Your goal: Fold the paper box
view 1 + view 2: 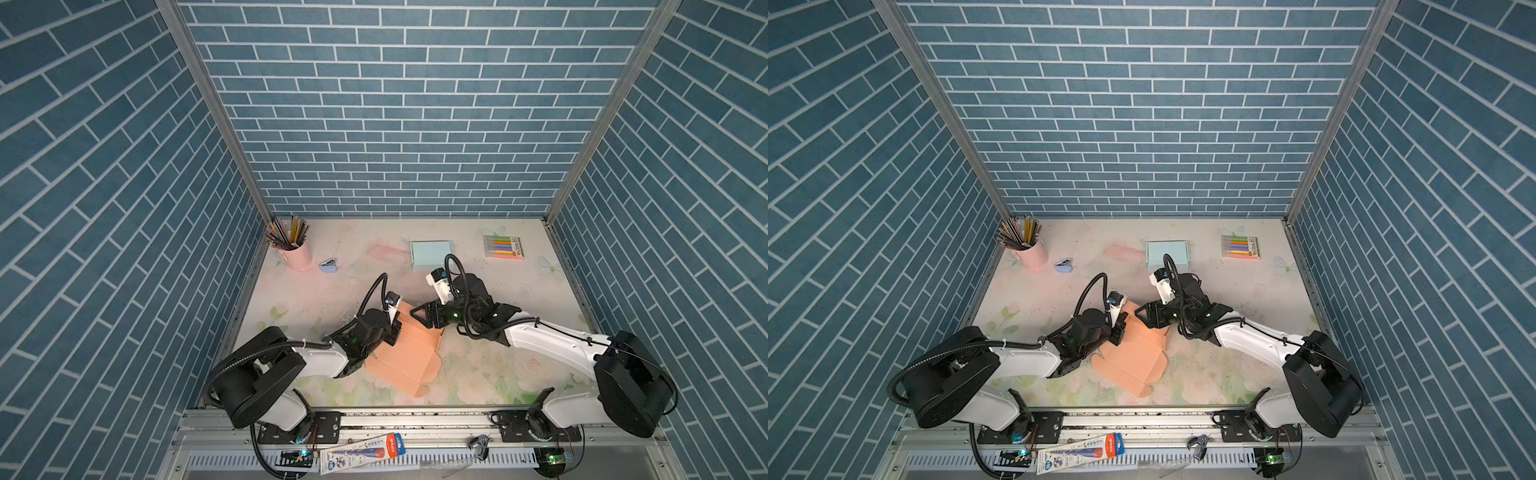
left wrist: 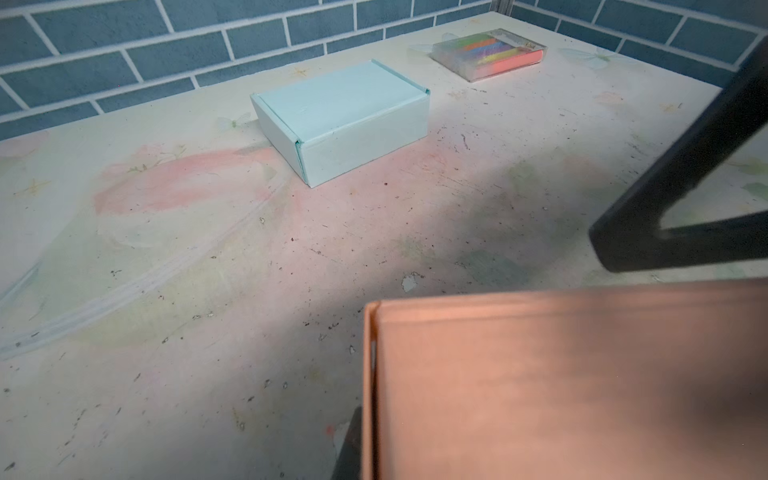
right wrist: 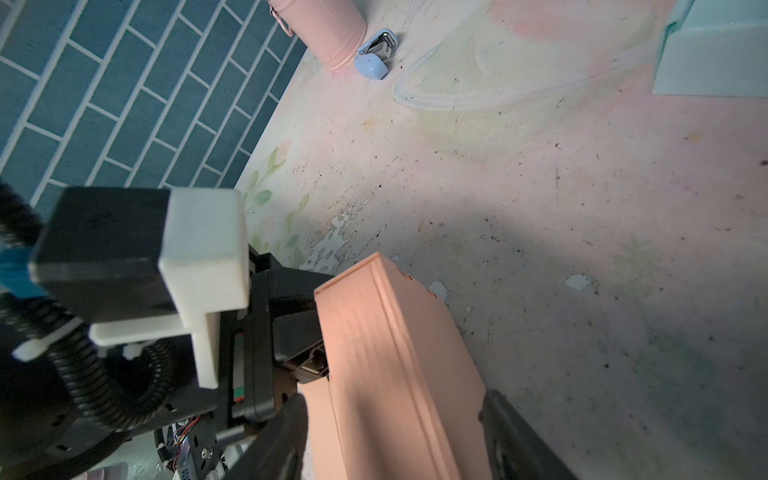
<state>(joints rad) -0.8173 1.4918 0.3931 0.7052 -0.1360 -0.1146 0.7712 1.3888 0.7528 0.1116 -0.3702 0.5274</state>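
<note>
Both arms bend inward over the orange paper box (image 1: 409, 361), lower centre in both top views. The left gripper (image 1: 392, 332) pinches its raised wall; the right gripper (image 3: 395, 399) straddles that wall, fingers apart. A pale blue box (image 1: 430, 252) sits above it in frame, well apart.

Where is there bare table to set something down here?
Bare: the back strip between the blue stapler and the light blue box; the left side between the pink pencil cup and the left arm; the front right, between the orange paper box and the right arm. Crowded: the centre, where both arms meet.
</note>
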